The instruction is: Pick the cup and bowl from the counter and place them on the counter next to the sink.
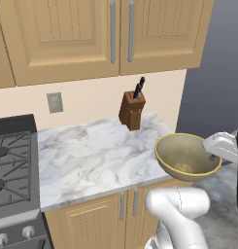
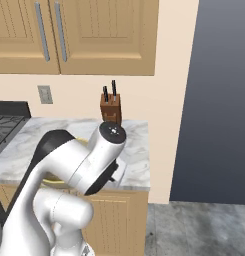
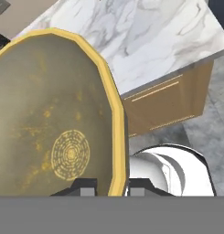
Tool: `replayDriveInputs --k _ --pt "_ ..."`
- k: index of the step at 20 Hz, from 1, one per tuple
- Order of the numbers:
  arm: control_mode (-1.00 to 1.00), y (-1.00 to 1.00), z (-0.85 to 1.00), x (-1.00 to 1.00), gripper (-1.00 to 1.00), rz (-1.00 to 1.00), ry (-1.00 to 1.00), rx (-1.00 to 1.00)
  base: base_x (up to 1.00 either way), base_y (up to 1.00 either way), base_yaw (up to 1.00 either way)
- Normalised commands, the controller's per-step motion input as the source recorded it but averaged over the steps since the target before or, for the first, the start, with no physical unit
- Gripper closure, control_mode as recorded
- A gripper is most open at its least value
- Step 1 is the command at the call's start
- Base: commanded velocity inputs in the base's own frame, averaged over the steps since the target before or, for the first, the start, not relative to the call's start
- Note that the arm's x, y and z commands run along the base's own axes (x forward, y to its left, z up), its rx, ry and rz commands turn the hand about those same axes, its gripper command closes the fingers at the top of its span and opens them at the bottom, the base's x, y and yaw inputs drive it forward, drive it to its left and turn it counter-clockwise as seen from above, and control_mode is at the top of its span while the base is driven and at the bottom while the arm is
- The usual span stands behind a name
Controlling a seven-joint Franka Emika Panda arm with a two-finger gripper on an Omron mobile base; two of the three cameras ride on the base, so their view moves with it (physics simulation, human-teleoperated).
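My gripper (image 3: 110, 187) is closed on the rim of the bowl (image 3: 54, 119), one finger (image 3: 88, 188) on the inside of the wall and the other on the outside, with the yellow edge pinched between them. From my hand the bowl takes up the left of what I see, its dull olive-gold inside facing me with a ring pattern at its centre. In the left base view the bowl (image 1: 187, 156) hangs in the air off the near right corner of the counter (image 1: 91, 155), clear of the marble and slightly tilted, with its near rim lower than its far one, and my white hand meets it from the right at the rim. Below it are the light wooden cabinet doors and the grey floor. In the right base view my own arm covers most of the bowl; only a thin yellowish sliver of it (image 2: 56, 179) shows under my forearm, near the front edge of the counter (image 2: 136, 150). At the far side of the counter, against the wall, stands a brown knife block (image 1: 132, 110) with dark handles sticking up. A grey outlet plate (image 1: 55, 102) sits on the wall to the left of it, and the black stove (image 1: 11, 165) adjoins the counter on its left end. Wooden upper cabinets (image 1: 91, 34) hang above.
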Motion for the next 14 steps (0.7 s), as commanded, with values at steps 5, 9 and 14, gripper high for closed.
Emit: replayDriveInputs --k 5,9,14 --pt "-1.00 0.00 0.04 -0.01 1.00 -0.12 0.04 0.01 0.00 0.00 0.00" --pt "-1.00 0.00 0.00 0.00 1.00 0.00 0.00 0.00 0.00 0.00 0.00" --pt "-1.00 0.00 0.00 0.00 1.00 0.00 0.00 0.00 0.00 0.00 0.00"
